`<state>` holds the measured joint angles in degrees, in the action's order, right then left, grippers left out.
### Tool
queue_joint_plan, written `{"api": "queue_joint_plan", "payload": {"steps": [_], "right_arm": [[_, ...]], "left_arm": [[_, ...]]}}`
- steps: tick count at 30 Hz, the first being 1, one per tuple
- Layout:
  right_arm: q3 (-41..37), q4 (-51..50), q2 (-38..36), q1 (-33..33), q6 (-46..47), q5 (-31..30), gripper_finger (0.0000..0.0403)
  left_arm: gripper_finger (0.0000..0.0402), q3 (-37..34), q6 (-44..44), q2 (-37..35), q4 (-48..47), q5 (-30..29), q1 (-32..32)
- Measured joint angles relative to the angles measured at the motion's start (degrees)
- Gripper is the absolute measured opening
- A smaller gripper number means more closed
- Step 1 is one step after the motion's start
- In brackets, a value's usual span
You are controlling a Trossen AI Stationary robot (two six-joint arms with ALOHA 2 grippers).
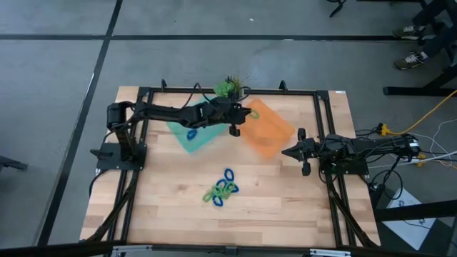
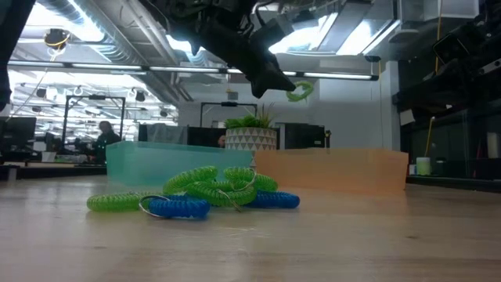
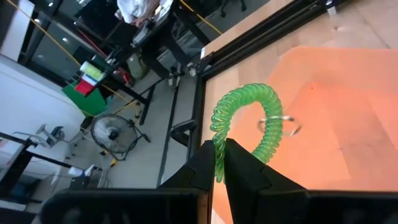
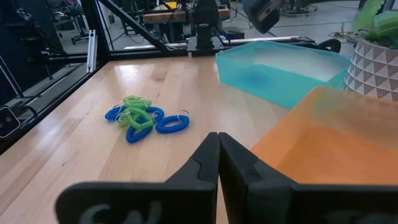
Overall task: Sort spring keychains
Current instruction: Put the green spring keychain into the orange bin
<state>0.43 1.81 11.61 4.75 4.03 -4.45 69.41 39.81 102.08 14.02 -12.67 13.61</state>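
Note:
My left gripper (image 1: pixel 234 123) hangs above the orange tray's (image 1: pixel 265 128) left edge, shut on a green spring keychain (image 3: pixel 245 102) that also shows in the low view (image 2: pixel 299 92). A pile of blue and green keychains (image 1: pixel 221 190) lies on the table's near middle (image 2: pixel 196 193). One blue keychain (image 1: pixel 191 133) lies in the teal tray (image 1: pixel 187 137). My right gripper (image 1: pixel 295 152) waits shut at the table's right, beside the orange tray (image 4: pixel 323 134). My left gripper pinches the green keychain by one end of its coil (image 3: pixel 218 163) between its two fingertips. The coil is lifted clear, arching out beyond the fingers over the orange tray (image 3: pixel 348 112), with its metal ring (image 3: pixel 281 124) dangling from the far end.
A potted plant (image 1: pixel 230 87) stands at the far edge between the two trays (image 2: pixel 250 137). A black frame (image 1: pixel 323 121) runs round the table. Bare wood lies around the pile, toward the near edge.

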Motion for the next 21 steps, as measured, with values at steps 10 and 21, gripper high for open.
{"api": "queue_joint_plan", "payload": {"steps": [10, 21], "right_arm": [[0.0, 0.0, 0.0, 0.0, 0.0, 0.0, 0.0007], [0.0, 0.0, 0.0, 0.0, 0.0, 0.0, 0.0007]], "left_arm": [[0.0022, 0.0, 2.8, 3.4, 2.4, 0.6, -0.7], [0.0022, 0.0, 8.9, 10.3, 8.5, -3.3, -0.8]]}}
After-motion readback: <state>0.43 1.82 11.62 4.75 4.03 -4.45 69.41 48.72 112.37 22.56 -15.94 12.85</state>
